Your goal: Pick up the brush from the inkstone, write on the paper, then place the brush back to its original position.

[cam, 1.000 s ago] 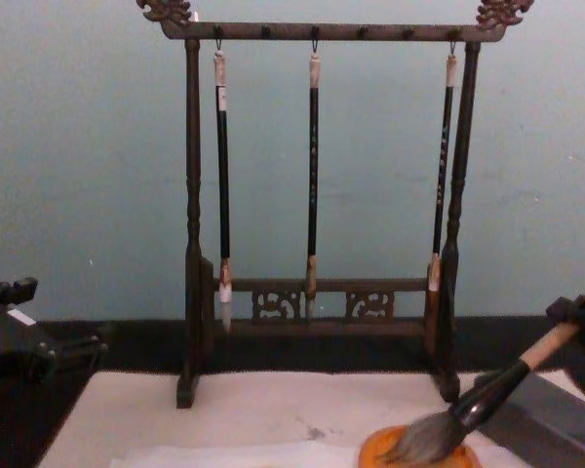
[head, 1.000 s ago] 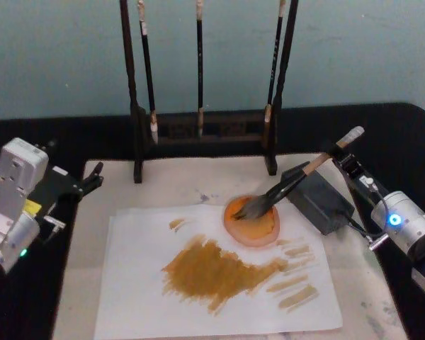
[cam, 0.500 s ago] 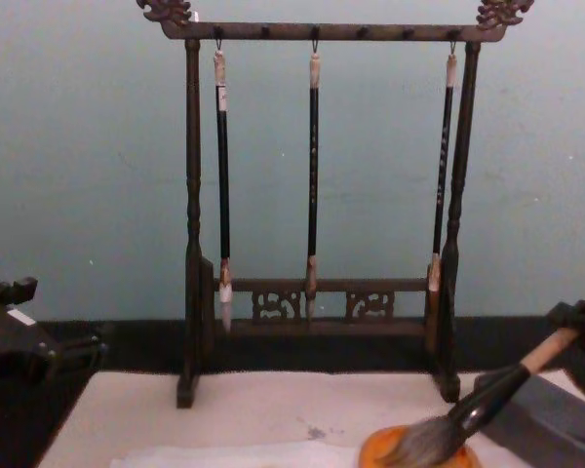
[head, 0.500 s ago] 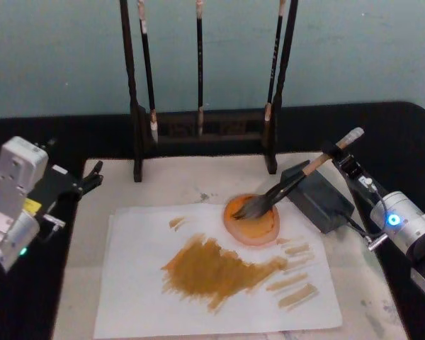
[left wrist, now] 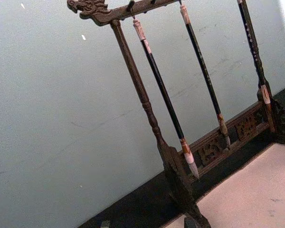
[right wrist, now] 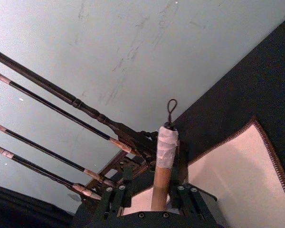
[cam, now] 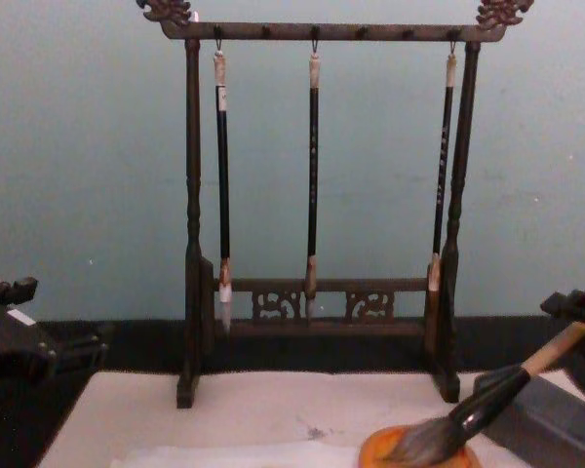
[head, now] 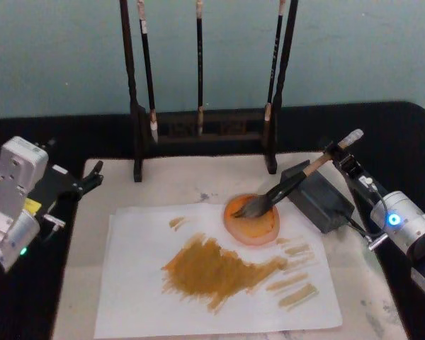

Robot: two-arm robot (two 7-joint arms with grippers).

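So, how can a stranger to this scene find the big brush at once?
Before the tall wooden rack lies a white paper with an orange dish at its far edge. The brush rests with its bristles in that dish and its handle on a dark block, by the right gripper. Unlike the three thin black brushes hanging on the rack, it is thick and tan-handled.
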